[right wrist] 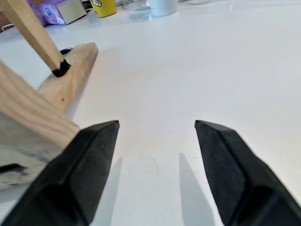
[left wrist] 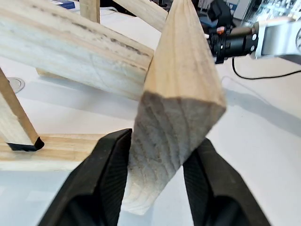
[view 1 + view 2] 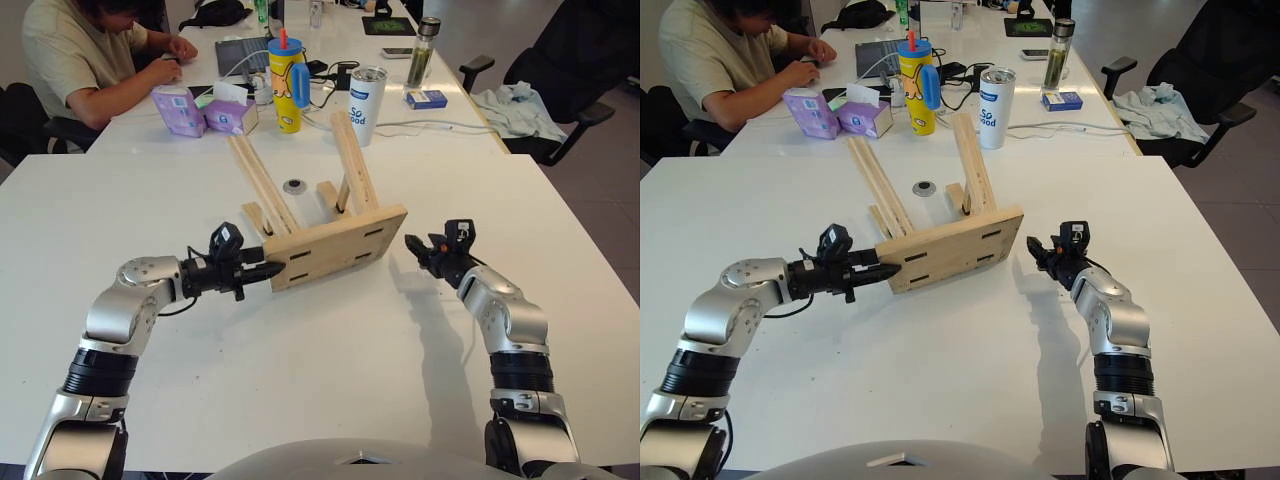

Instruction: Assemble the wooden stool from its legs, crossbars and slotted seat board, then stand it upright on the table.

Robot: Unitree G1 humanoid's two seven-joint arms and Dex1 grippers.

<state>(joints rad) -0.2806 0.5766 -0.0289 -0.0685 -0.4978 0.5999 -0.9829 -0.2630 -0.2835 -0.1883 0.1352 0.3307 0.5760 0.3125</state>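
Left gripper (image 3: 266, 270): jaws clenched on the left end of the slotted seat board (image 3: 335, 247). Right gripper (image 3: 412, 244): jaws spread, holding nothing, just beside the board's right end but apart from it. Board stood on edge on the white table (image 3: 300, 380), with the attached legs (image 3: 262, 185) pointing away from the robot.

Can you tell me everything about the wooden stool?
The stool is made of pale, bare wood and lies tipped on its side on the white table. Its flat seat board stands on edge, facing the robot, with small dark slots in it. Two long legs stretch away across the table. The left end effector pinches one corner of the seat. The right end effector is open near the other end, not touching.
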